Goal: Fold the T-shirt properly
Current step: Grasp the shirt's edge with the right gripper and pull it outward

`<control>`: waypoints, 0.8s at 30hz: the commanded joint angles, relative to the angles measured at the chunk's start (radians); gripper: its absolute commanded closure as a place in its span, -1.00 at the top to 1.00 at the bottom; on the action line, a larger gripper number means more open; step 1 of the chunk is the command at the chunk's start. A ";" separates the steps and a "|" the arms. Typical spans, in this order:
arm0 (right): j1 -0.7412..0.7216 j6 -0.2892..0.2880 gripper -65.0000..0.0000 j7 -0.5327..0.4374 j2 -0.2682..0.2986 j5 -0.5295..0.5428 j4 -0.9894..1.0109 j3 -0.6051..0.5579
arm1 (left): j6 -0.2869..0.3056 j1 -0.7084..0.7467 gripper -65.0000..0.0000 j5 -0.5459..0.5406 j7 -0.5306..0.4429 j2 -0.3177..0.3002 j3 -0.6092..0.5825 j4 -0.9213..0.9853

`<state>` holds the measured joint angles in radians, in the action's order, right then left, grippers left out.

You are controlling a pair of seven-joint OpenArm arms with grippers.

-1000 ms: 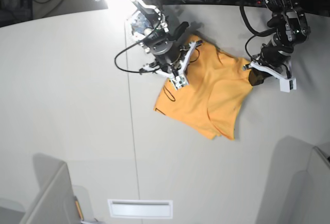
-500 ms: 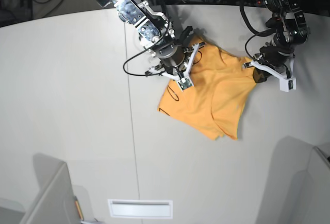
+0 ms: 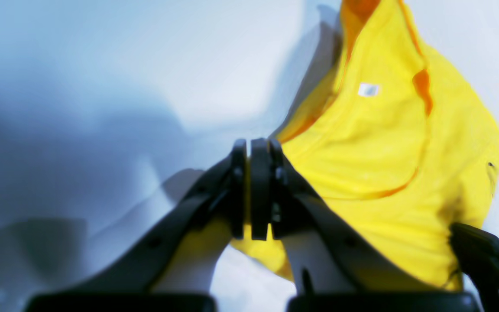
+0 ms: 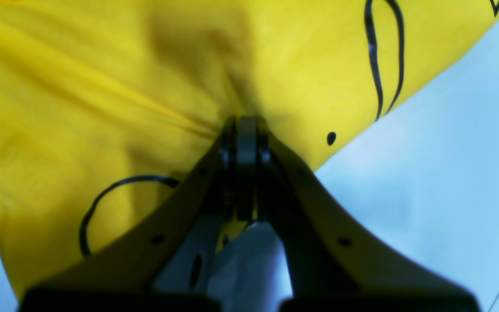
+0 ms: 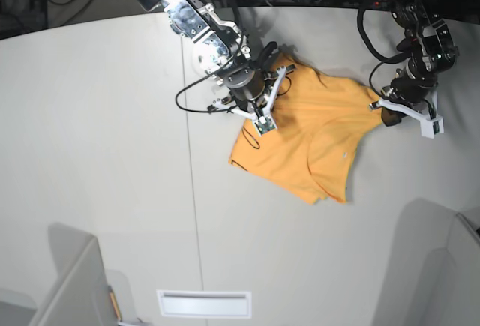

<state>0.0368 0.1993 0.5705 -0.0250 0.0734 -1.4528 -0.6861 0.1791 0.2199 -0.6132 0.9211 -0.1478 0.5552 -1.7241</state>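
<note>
T-shirt (image 5: 307,142) lying crumpled near the far middle of the table (image 5: 97,154), partly lifted and drawn taut between two grips, not yet laid flat. Cloth bunched into ridges running from one grip to the other, most likely so that the garment can be stretched and spread before any fold. Thin black scribble print showing near the right-hand grip; small white label visible on the fabric in the left wrist view. Right gripper (image 4: 243,130) with fingers pressed together on a pinch of fabric, folds radiating from the contact. Left gripper (image 3: 254,156) likewise clamped, fingers together on the garment's edge, yellow cloth showing beside and below the tips. Grips placed well apart at opposite ends, evidently to keep tension. Folding proper judged not begun; risk of a corner slipping free under pull.
</note>
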 commanded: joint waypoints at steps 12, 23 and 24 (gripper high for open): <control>-0.007 0.012 -1.00 0.033 0.020 -0.014 -0.009 0.006 | 0.000 -0.024 -0.58 -0.009 -0.021 -0.036 0.006 0.019; 0.019 0.012 -1.00 0.030 0.050 -0.014 -0.210 -0.002 | 0.003 -0.044 0.24 -0.020 -0.012 -0.055 0.128 -0.066; 0.022 0.012 -1.00 0.030 0.056 -0.014 -0.239 -0.002 | 0.004 -0.046 0.24 -0.020 -0.012 -0.055 0.127 -0.086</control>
<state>0.0708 0.2142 0.6258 0.0380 0.0654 -1.6726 -0.6876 0.1715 0.1856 -0.6094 0.9264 -0.1955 0.6861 -1.7882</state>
